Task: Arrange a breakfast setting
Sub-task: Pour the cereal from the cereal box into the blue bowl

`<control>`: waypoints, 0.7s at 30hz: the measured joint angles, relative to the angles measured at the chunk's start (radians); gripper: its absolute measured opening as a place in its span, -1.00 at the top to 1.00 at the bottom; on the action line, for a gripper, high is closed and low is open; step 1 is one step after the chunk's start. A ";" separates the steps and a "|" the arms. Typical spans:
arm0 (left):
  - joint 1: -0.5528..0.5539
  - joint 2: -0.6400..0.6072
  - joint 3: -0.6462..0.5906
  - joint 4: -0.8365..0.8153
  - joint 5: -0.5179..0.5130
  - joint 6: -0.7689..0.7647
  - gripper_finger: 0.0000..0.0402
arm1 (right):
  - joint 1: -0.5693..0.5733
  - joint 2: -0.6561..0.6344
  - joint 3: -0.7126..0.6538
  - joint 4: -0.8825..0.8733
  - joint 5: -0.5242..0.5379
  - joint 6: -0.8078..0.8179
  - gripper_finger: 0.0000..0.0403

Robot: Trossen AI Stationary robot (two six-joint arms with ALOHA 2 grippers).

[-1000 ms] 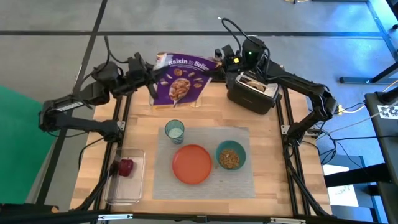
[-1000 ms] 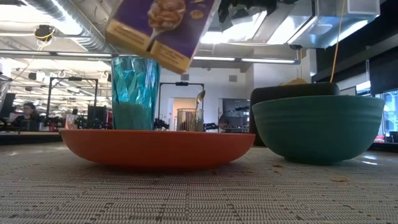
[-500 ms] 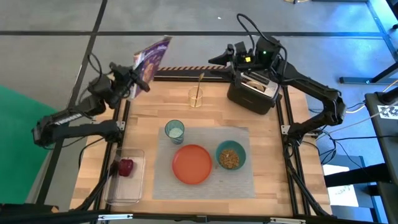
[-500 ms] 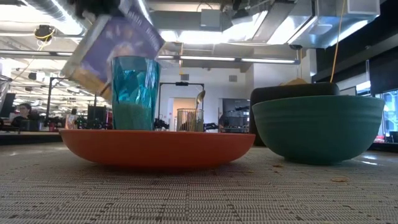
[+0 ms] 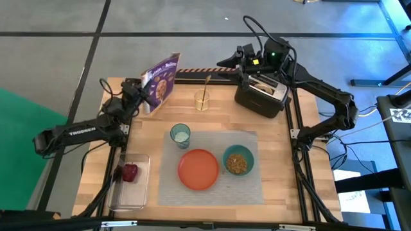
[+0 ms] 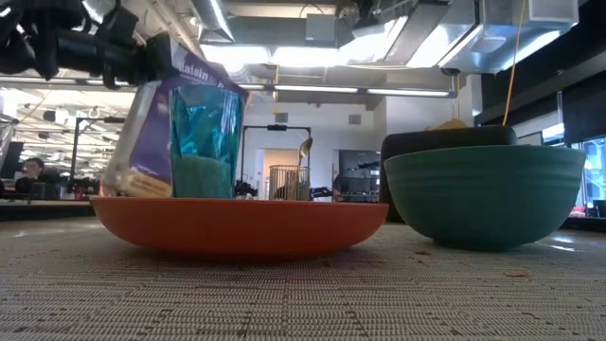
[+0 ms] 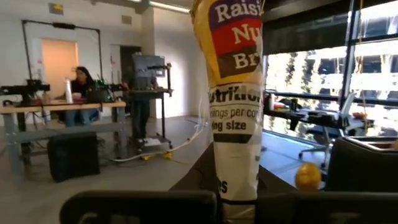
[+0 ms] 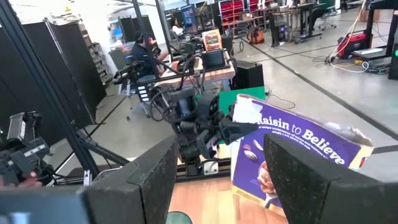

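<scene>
- The left arm reaches across the table's left rear corner; its left gripper (image 5: 142,92) is clamped on the purple cereal box (image 5: 160,80), which stands upright near the table's back edge, left of the wire spoon holder (image 5: 202,101); the left wrist view shows the box's narrow side (image 7: 233,93) pinched between the two fingers (image 7: 143,206)
- The right arm is bent over the back right of the table; the right gripper (image 5: 226,63) hovers past the black toaster (image 5: 261,93), fingers (image 8: 140,180) spread apart and holding nothing
- The grey placemat (image 5: 168,186) lies at the table's front centre; on it sit the round orange plate (image 5: 198,169), bare; the teal bowl (image 5: 238,160) just beside it on the right, with brown cereal (image 5: 237,165) inside; and the pale blue cup (image 5: 180,134) behind the plate
- A gold spoon (image 5: 206,86) stands in the wire holder
- A clear tray (image 5: 130,192) at the front left holds a red fruit (image 5: 130,172)
- The toaster has bagel halves (image 5: 266,84) in its slots
</scene>
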 joint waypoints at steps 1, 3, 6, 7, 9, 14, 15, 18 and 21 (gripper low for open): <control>0.007 -0.002 -0.016 0.005 0.001 -0.005 1.00 | 0.000 0.000 0.000 0.000 0.000 0.000 -0.13; 0.026 -0.002 -0.045 0.011 0.001 -0.033 0.99 | 0.000 0.000 0.000 0.002 0.000 0.000 -0.13; 0.049 0.000 -0.085 -0.014 0.001 -0.094 0.92 | 0.000 0.000 0.000 0.000 0.000 0.003 -0.13; 0.053 0.002 -0.094 -0.021 0.008 -0.106 0.89 | 0.000 0.000 0.000 0.001 -0.001 0.004 -0.13; 0.057 0.000 -0.100 -0.021 0.012 -0.128 0.83 | 0.000 0.000 0.000 0.001 -0.001 0.005 -0.13; 0.060 0.000 -0.084 -0.047 0.010 -0.134 0.63 | 0.000 0.000 0.000 -0.004 -0.001 0.006 -0.13; 0.060 0.000 -0.077 -0.054 0.010 -0.134 0.58 | 0.000 0.000 0.000 -0.007 -0.001 0.006 -0.13; 0.060 -0.001 -0.042 -0.061 0.030 -0.100 0.44 | 0.000 0.000 -0.001 -0.009 -0.001 0.006 -0.13; 0.060 -0.001 0.010 -0.111 0.069 -0.059 0.31 | 0.000 0.000 -0.001 -0.009 -0.001 0.006 -0.13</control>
